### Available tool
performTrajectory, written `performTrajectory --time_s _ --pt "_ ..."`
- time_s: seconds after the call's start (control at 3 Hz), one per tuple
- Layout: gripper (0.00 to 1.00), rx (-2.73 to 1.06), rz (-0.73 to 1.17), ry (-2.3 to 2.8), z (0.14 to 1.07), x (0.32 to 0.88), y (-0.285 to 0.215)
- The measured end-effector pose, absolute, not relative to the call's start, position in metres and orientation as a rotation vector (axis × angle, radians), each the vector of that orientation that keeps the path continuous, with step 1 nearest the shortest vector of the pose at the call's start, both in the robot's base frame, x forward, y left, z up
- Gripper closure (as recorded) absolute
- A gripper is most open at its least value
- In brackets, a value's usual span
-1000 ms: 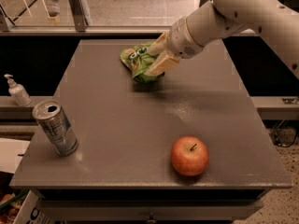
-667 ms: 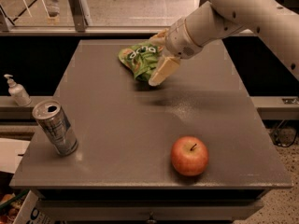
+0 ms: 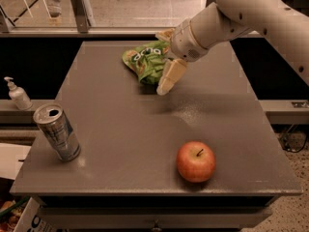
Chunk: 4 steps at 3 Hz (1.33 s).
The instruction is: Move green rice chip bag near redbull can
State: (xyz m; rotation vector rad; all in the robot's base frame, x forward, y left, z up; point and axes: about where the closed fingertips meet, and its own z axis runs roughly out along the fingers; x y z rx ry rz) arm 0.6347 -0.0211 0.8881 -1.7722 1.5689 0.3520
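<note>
Jaws: wide open at the right end of the green rice chip bag [image 3: 145, 61]. One tan finger [image 3: 170, 76] sits on the side nearer the apple [image 3: 195, 161], and the other just shows past the bag's far edge. We place the jaws behind the apple and a little to its left, over the back part of the desk [image 3: 145, 129].

Far left of the apple: a white pump bottle [image 3: 18, 94], off the desk, standing on a lower ledge beside it.

Well left of the apple, slightly farther back than it: the redbull can [image 3: 57, 132], standing on its base close to the desk's front-left corner. Silver top, tab hole open, blue-and-silver side toward us.

Behind the apple and left of it, well apart from it: the bag itself. It is crumpled, bright green, with white lettering facing up. A shadow lies on the desk along its near edge; the bag rests on the surface. Bag and can are well apart, with bare desk between them.

The apple: red, stem up, resting near the front edge, right of the desk's middle, touching nothing else.

Behind and right of the apple: the white arm [image 3: 251, 13], entering from the upper right and slanting down leftward to the jaws.
</note>
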Motion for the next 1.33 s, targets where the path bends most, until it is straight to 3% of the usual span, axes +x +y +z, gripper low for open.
performTrajectory --time_s 0.67,1.33 --pt "0.00 -1.776 0.334 1.539 0.874 0.653 -0.022" --pt "0.39 -1.774 0.347 1.508 0.872 0.656 -0.019"
